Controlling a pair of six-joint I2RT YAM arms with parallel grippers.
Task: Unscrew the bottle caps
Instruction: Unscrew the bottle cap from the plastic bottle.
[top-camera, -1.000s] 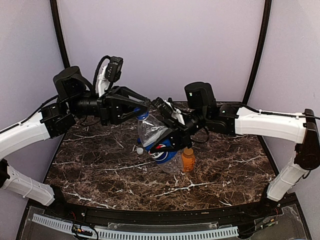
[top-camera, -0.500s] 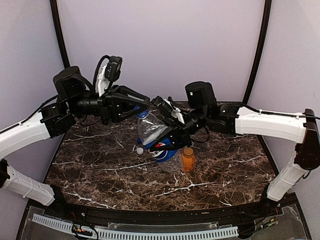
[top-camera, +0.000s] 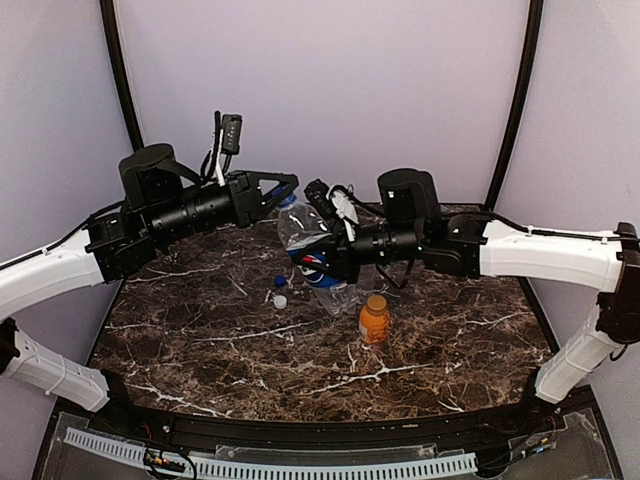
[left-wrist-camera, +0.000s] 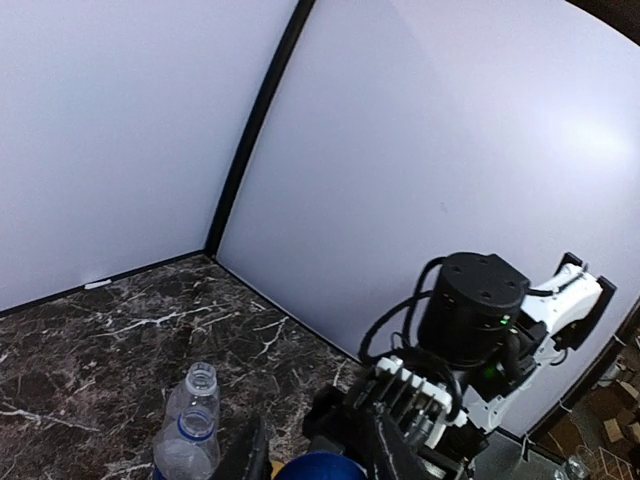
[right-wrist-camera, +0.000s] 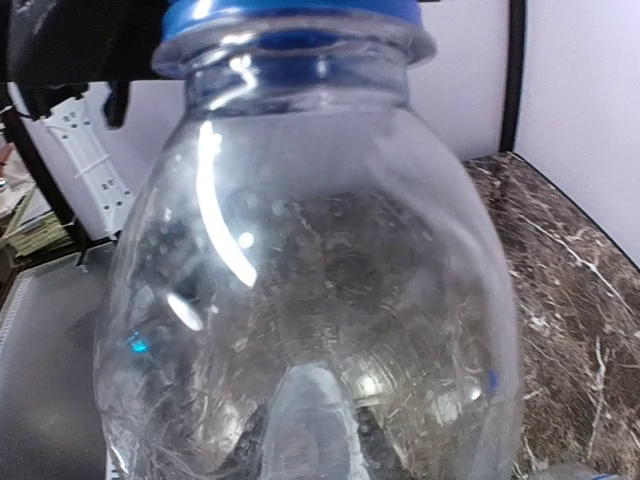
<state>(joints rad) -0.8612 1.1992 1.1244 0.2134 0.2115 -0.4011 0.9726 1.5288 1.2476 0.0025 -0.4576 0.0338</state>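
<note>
Over the left of the marble table (top-camera: 200, 340), we see the left gripper (top-camera: 281, 192) closed on the blue cap (left-wrist-camera: 320, 468) of the Pepsi bottle (top-camera: 312, 250), one finger against each side. Below it, a loose blue cap (top-camera: 281, 282) and a white cap (top-camera: 280, 300) lie just beside each other. Further right, the right gripper (top-camera: 330, 262) clamps the bottle's body, holding it tilted clear of the table. In front of it, the orange bottle (top-camera: 375, 322) stands upright with its orange cap (top-camera: 376, 299) on.

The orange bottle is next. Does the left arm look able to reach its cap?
Probably yes: the orange bottle stands upright in the open, cap uncovered. But the left gripper is at the blue cap of the lifted bottle.
</note>
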